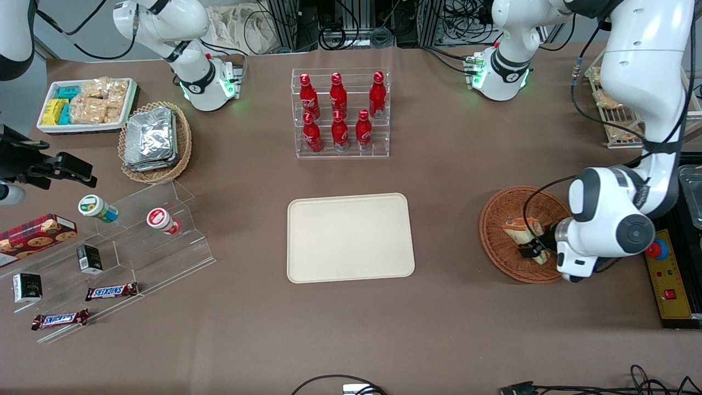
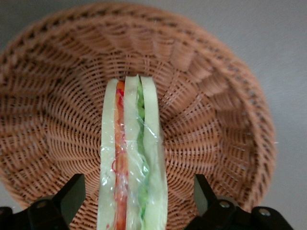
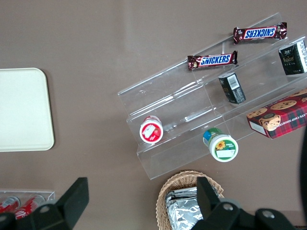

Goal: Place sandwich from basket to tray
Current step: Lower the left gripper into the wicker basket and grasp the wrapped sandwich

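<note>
Claw [image 2: 136,201] above the basket [image 2: 216,110], fingers [image 2: 72,194] spread wide, one on each side of the sandwich [image 2: 132,158] with a clear gap between pad and bread. Nothing pinched. That plastic-wrapped wedge stands on edge on the woven floor, orange and green filling facing up. Out from there, the basket [image 1: 496,244] sits toward the working arm's end of the table, and the cream tray [image 1: 350,237] lies well apart at mid-table, nearer the front camera than the rack of red bottles [image 1: 340,112].
</note>
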{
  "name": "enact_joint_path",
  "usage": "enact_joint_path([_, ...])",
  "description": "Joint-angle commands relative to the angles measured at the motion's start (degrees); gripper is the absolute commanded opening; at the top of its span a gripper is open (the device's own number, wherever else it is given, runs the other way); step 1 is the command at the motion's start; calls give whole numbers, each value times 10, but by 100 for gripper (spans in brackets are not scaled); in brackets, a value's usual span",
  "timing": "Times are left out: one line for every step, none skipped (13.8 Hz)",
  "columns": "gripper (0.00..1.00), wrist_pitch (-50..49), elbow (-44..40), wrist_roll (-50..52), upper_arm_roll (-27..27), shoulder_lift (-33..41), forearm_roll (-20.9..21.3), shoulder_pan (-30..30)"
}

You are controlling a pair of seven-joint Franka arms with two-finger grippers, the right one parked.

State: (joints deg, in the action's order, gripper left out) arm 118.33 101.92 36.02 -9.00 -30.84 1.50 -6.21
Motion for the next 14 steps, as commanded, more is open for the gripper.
enact_joint_path([100,12,9,20,0,-14,-2,1])
enact_joint_path([100,10,10,22,0,-19,0,1])
enact_joint_path([93,9,11,22,0,-19,2,1])
enact_joint_path([64,7,11,21,0,-18,3,1])
enact_joint_path([39,6,11,19,0,-14,3,1])
enact_joint_path([25,3,10,17,-1,-10,3,1])
enact_joint_path([19,-5,8,13,-1,1,3,1])
enact_joint_path([13,-14,7,11,-1,15,3,1])
enact_joint_path([5,-28,5,10,-6,34,3,2])
enact_joint_path([0,-46,-2,9,-20,50,3,2])
enact_joint_path([0,-69,-15,10,-31,65,3,2])
enact_joint_path([0,-91,-29,9,-43,76,3,2])
enact_joint_path([0,-111,-46,9,-59,87,3,2])
enact_joint_path([0,-135,-73,9,-75,89,3,2])
